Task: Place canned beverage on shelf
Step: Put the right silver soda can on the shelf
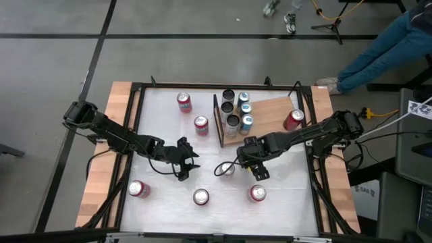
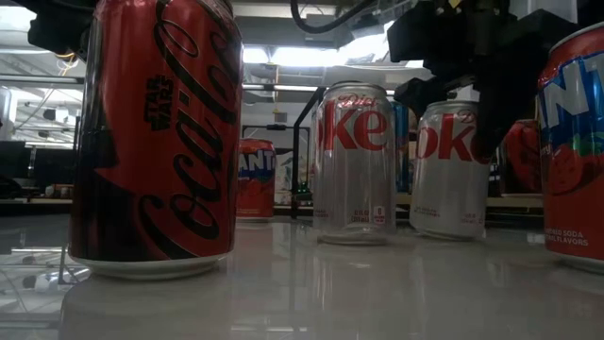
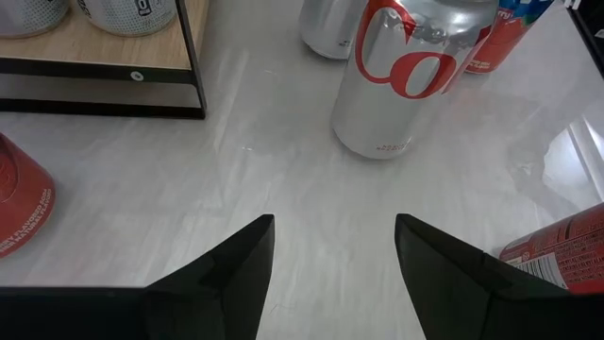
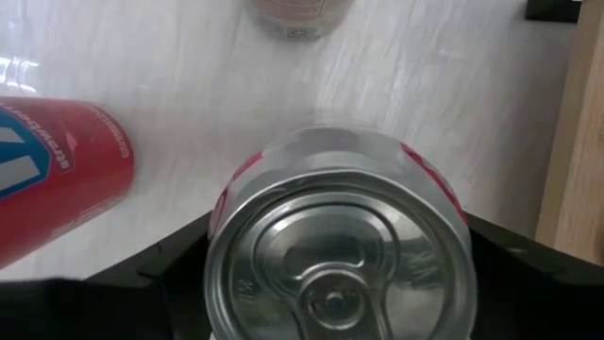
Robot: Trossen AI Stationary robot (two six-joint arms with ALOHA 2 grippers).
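Nearby, right end effector [image 1: 250, 161] straddles silver can [image 1: 227, 169]; left end effector [image 1: 186, 160] open.

- The white, glossy tabletop [image 1: 162, 206] sits inside a black metal frame, with light wooden side boards along both edges.
- A flat light-brown wooden shelf board [image 1: 270, 111] with a thin black upright frame lies on it at the far right.
- Red cans stand directly on the white surface: one at the far side [image 1: 183, 102], one just beside the shelf frame [image 1: 201, 125], and three along the near side [image 1: 138, 189] [image 1: 201, 197] [image 1: 258, 193].
- A silver can [image 1: 227, 169] stands near the middle.
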